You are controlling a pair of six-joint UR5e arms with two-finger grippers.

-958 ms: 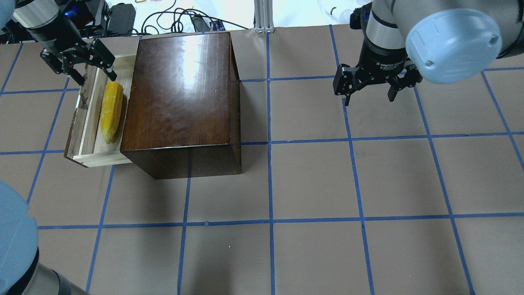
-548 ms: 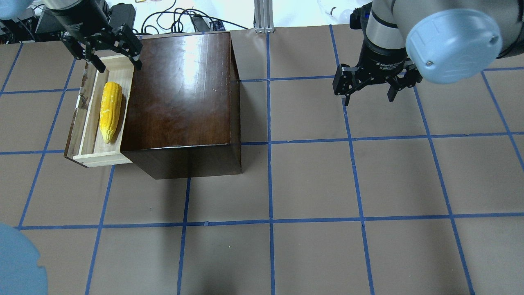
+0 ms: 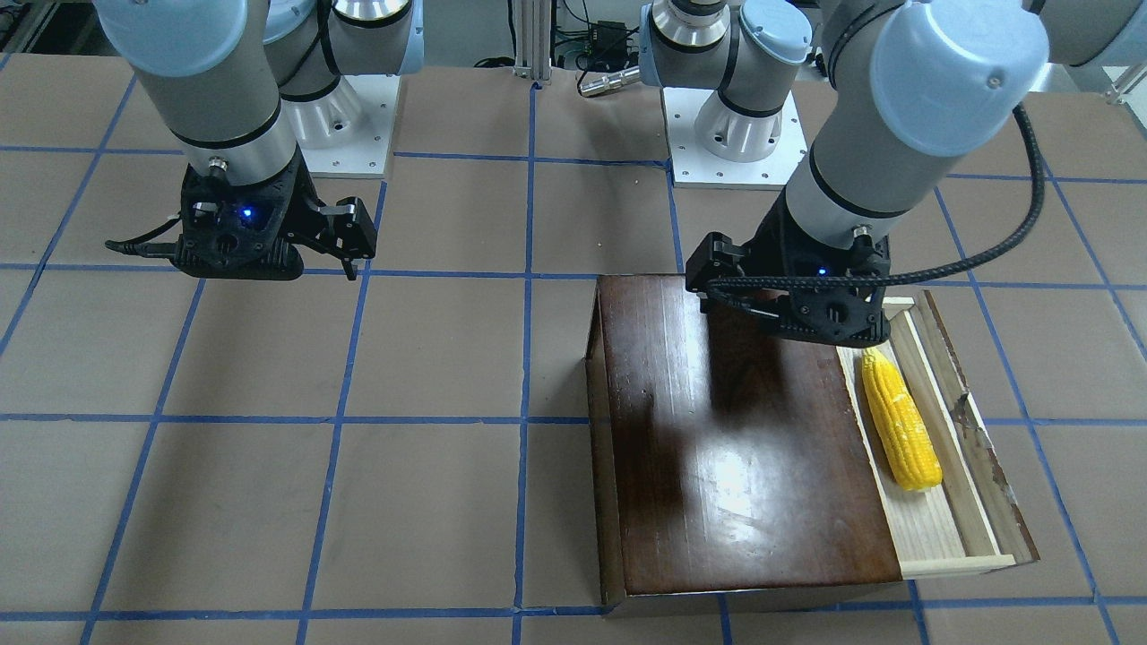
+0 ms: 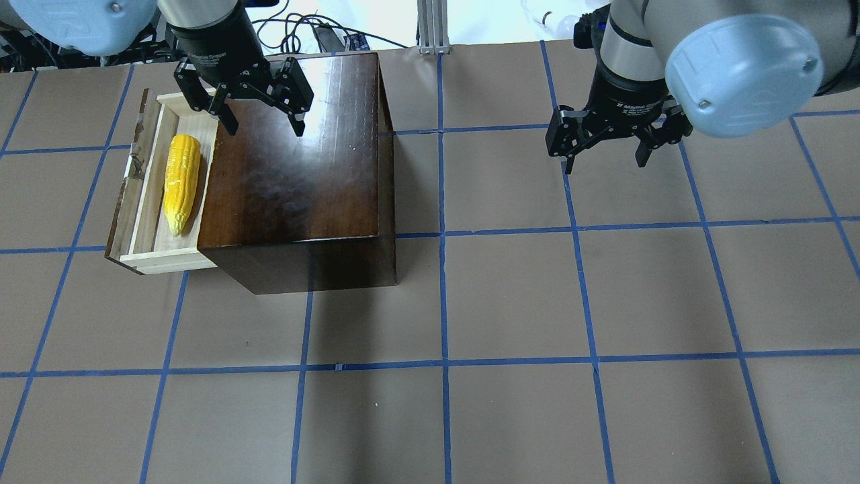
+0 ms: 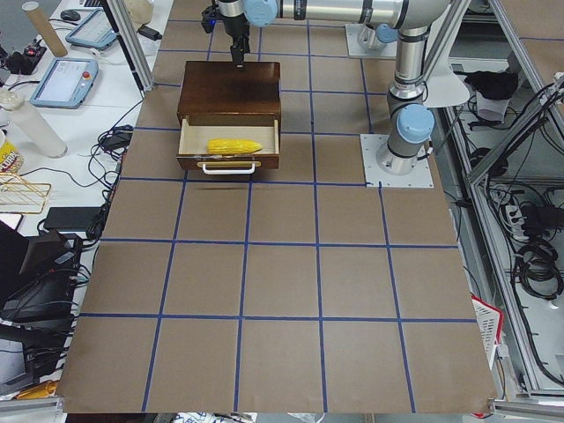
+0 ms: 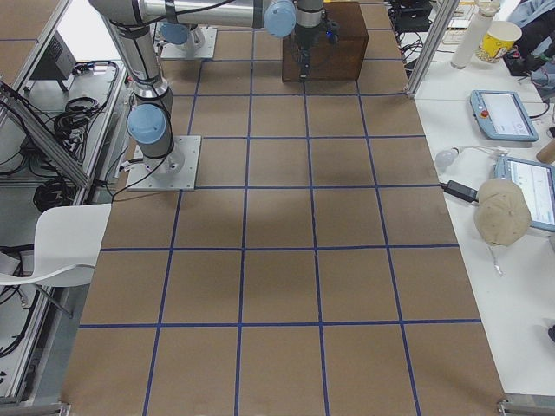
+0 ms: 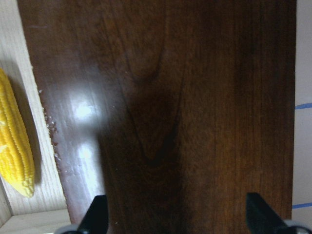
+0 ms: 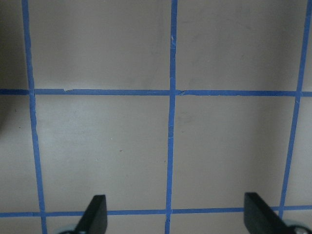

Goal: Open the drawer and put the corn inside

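The drawer (image 4: pixel 144 202) is pulled out to the left of the dark brown box (image 4: pixel 295 168); it also shows in the front view (image 3: pixel 963 484). The yellow corn (image 4: pixel 181 181) lies lengthwise inside it, seen also in the front view (image 3: pixel 901 421), the left exterior view (image 5: pixel 233 145) and the left wrist view (image 7: pixel 14 151). My left gripper (image 4: pixel 262 124) is open and empty above the box top's far edge, apart from the corn. My right gripper (image 4: pixel 608 158) is open and empty over the table to the right, also in the front view (image 3: pixel 349 255).
The brown paper table (image 4: pixel 510 302) carries a blue tape grid. Cables and a metal post (image 4: pixel 430 27) lie beyond the far edge. The arm bases (image 3: pixel 726 134) stand at the robot's side of the table.
My left gripper, open and empty, has moved from over the drawer's far end rightward to above the box top. The corn, drawer and right arm have not moved.
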